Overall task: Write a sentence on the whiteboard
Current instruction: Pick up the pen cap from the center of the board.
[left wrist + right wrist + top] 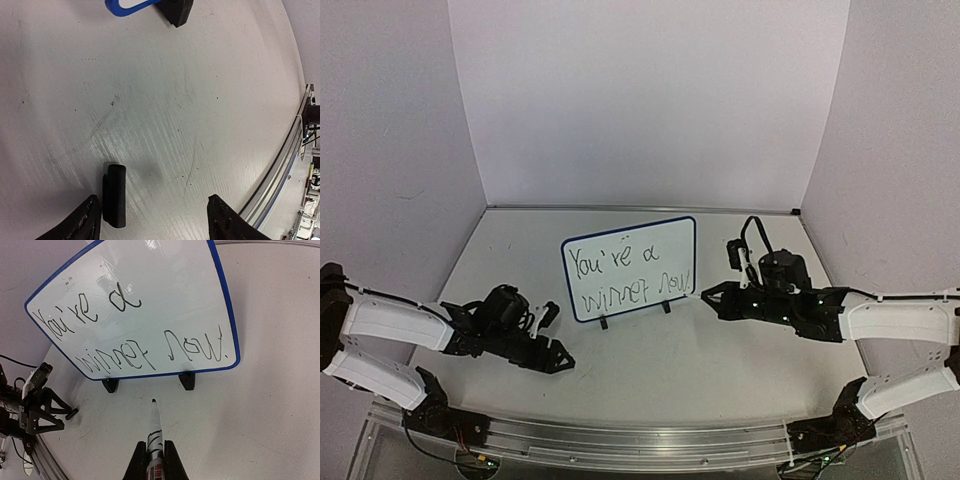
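Whiteboard is seen standing upright on its two black feet at mid-table, slightly tilted back, with the blue frame intact. The sentence is found on its face in thin black marker, in two slanted rows, and is read as "You're a winner now".

Right gripper: jaws are closed tight on a slim black-and-white marker pen. The pen is held by its barrel, with the uncapped tip pointed toward the board's lower edge between the two feet. The tip is seen apart from the board, over the bare table. In the top view this gripper is placed just to the right of the board's lower right corner.

Left gripper: jaws are spread wide and nothing is clamped between them. A short black marker cap is seen lying on the table just inside one finger; whether they touch cannot be told. In the top view this gripper is placed low, near the board's lower left corner but apart from it.
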Action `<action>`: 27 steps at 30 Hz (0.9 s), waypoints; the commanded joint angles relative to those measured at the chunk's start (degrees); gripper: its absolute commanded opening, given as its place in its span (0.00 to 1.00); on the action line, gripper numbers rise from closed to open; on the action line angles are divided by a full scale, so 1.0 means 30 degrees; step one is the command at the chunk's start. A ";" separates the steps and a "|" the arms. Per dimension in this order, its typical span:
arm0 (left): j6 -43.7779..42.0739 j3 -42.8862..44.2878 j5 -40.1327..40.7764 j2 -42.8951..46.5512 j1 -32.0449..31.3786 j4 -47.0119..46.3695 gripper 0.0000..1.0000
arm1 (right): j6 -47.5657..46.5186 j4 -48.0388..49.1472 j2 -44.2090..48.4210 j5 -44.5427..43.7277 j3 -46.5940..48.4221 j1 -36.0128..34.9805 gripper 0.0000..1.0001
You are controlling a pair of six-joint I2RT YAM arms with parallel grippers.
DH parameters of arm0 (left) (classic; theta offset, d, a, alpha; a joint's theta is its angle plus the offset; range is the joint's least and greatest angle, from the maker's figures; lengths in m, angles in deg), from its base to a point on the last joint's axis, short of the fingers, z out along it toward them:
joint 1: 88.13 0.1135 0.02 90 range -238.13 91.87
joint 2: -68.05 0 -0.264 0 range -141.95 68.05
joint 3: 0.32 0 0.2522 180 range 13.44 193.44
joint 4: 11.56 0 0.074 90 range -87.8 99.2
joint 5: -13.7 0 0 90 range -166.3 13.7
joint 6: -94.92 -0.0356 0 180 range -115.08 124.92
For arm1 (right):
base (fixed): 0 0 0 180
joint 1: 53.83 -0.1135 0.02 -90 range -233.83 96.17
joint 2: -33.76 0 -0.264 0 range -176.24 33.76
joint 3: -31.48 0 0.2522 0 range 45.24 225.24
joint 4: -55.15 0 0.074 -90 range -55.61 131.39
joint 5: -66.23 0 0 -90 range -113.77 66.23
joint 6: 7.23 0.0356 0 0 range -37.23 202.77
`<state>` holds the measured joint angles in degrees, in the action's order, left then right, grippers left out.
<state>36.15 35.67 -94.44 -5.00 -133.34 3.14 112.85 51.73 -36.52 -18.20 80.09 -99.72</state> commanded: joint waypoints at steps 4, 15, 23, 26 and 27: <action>0.0409 0.1129 0.4255 0.0074 -0.1531 0.3482 0.57 | 0.0079 0.0599 0.0057 0.0042 -0.0179 0.0088 0.00; 0.0570 0.3583 0.7902 -0.2242 -0.3849 0.6099 0.38 | 0.0144 0.0599 0.0493 -0.0266 -0.0595 0.0067 0.00; 0.1975 0.5023 1.0039 -0.3802 -0.5051 0.8263 0.23 | 0.0137 0.0599 0.0716 -0.0397 -0.0796 0.0063 0.00; 0.2286 0.5358 1.0524 -0.4105 -0.5478 0.8921 0.22 | 0.0123 0.0627 0.0803 -0.0470 -0.0870 0.0065 0.00; 0.2385 0.5495 1.0616 -0.4179 -0.5619 0.9129 0.22 | 0.0128 0.0628 0.0814 -0.0498 -0.0898 0.0068 0.00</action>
<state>40.89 50.10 -66.39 -15.98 -148.63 24.48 113.03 52.11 -35.61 -18.44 78.15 -99.72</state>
